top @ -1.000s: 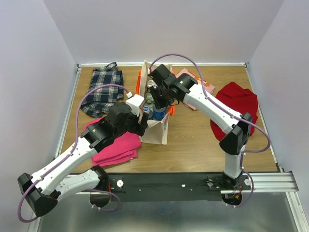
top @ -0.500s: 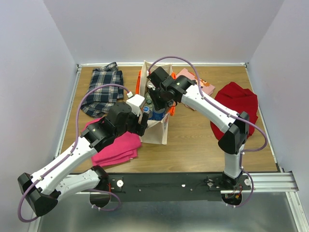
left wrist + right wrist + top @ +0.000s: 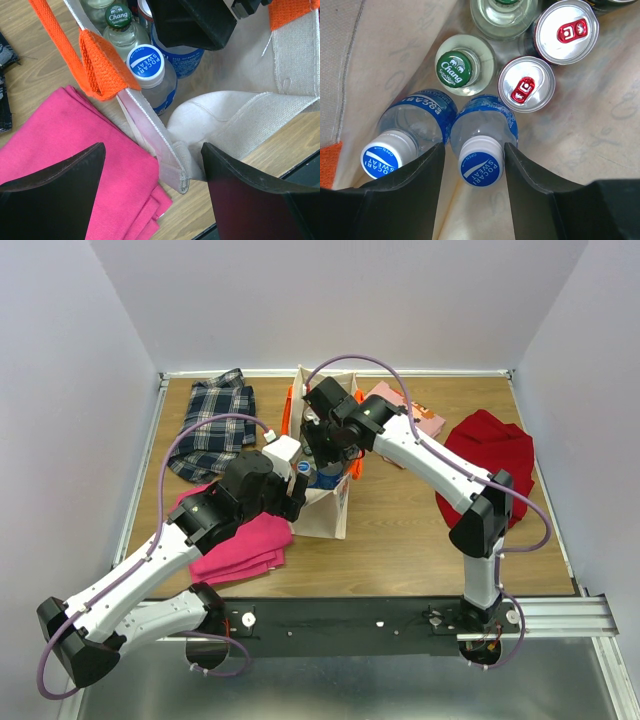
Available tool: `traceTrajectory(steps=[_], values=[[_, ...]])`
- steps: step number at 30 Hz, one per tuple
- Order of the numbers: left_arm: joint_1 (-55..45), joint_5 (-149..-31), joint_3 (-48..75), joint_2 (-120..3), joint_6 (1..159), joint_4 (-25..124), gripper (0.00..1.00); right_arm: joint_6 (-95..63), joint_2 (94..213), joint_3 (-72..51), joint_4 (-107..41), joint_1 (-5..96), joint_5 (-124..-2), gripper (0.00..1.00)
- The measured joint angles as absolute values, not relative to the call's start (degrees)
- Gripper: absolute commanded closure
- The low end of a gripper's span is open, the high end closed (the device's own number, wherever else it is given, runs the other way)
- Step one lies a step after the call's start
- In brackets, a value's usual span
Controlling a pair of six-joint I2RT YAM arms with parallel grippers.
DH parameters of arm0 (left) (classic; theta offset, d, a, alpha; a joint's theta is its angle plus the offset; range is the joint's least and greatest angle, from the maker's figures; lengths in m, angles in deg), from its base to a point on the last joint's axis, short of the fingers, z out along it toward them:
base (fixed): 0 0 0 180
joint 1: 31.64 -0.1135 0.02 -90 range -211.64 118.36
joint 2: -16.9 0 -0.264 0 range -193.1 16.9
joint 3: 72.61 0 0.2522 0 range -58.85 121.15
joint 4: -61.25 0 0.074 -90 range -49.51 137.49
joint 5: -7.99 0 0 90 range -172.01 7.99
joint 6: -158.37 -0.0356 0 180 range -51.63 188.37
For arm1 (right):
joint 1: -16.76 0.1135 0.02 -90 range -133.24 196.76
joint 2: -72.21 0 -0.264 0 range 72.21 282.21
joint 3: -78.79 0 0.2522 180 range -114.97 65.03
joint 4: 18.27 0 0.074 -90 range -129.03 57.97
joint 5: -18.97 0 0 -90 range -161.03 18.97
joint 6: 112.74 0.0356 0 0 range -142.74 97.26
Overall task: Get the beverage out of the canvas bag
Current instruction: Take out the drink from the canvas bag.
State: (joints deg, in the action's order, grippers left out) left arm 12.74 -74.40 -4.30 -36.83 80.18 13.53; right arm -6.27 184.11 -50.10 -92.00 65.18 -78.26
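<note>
From above, we see the canvas bag (image 3: 325, 510) upright on the wooden table (image 3: 420, 530), a pink cloth (image 3: 245, 545) beside it and pale walls around. The right gripper (image 3: 322, 452) dips into its mouth, and the left gripper (image 3: 297, 490) sits at its near corner.

Our left wrist shows fingers spread astride the bag's rim.

Our right wrist shows parted fingers flanking, not pinching, the cap of a Pocari Sweat bottle (image 3: 481, 167) inside the bag. Beside it stand a second Pocari bottle (image 3: 382, 157), a Chang bottle (image 3: 456, 70) and two cans (image 3: 526, 84).

Overhead and close wrist views share canvas bag (image 3: 325, 512).
</note>
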Motion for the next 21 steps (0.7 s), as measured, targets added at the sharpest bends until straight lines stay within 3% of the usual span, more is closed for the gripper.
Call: traceTrajectory(steps=[7, 10, 11, 16, 21], values=[[12.74, -74.40, -4.30, -36.86, 80.18, 13.51, 0.13, -6.25, 184.39, -50.21, -92.09, 65.18, -78.30, 0.48], [12.74, -74.38, -4.30, -36.99, 80.16, 13.51, 0.12, -6.25, 184.41, -50.21, -92.13, 65.18, -78.41, 0.59], [12.74, -74.38, -4.30, -37.03, 80.16, 13.51, 0.13, -6.23, 184.41, -50.21, -92.19, 65.16, -78.67, 0.67], [12.74, -74.38, -4.30, -37.14, 80.16, 13.47, 0.12, -6.34, 184.76, -50.98, -93.42, 65.05, -79.59, 0.77], [12.74, -74.38, -4.30, -37.27, 80.16, 13.47, 0.12, -6.30, 184.94, -51.20, -93.66, 65.07, -79.55, 0.99]])
